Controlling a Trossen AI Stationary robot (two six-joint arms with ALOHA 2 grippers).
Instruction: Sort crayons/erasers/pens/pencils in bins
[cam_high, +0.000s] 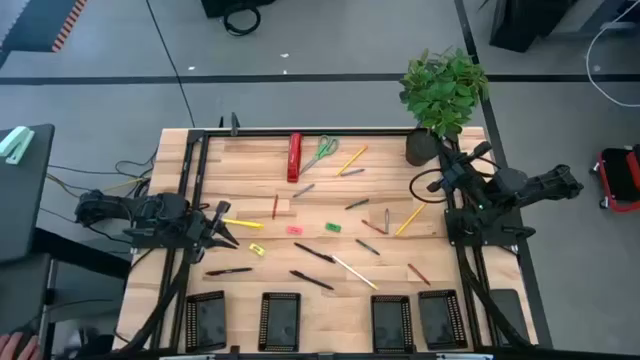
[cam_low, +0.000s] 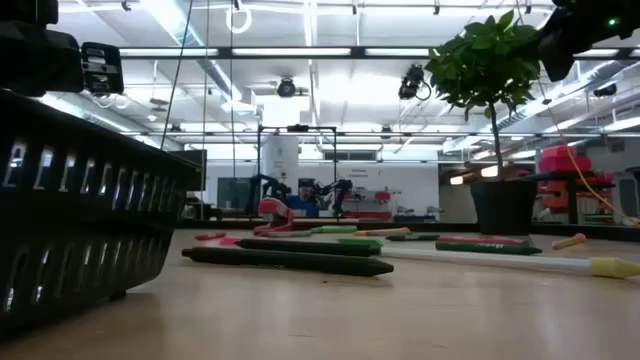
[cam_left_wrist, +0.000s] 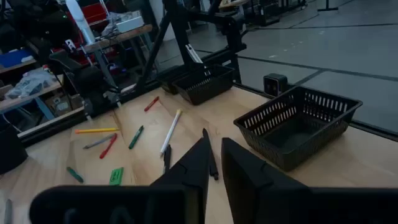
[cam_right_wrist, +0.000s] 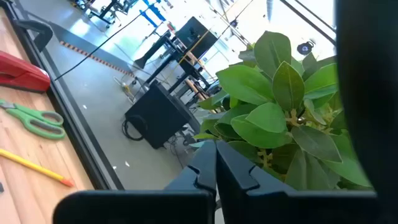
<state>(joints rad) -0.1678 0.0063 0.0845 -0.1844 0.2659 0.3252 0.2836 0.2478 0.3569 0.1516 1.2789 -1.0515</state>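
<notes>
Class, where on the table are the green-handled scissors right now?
In the high view the scissors lie near the table's far edge, just right of the red bar-shaped tool and left of the potted plant.

In the low view a bin (cam_low: 80, 210) is cut off at the left edge. The plant (cam_right_wrist: 292, 118) hides what lies beyond it in the right wrist view.
</notes>
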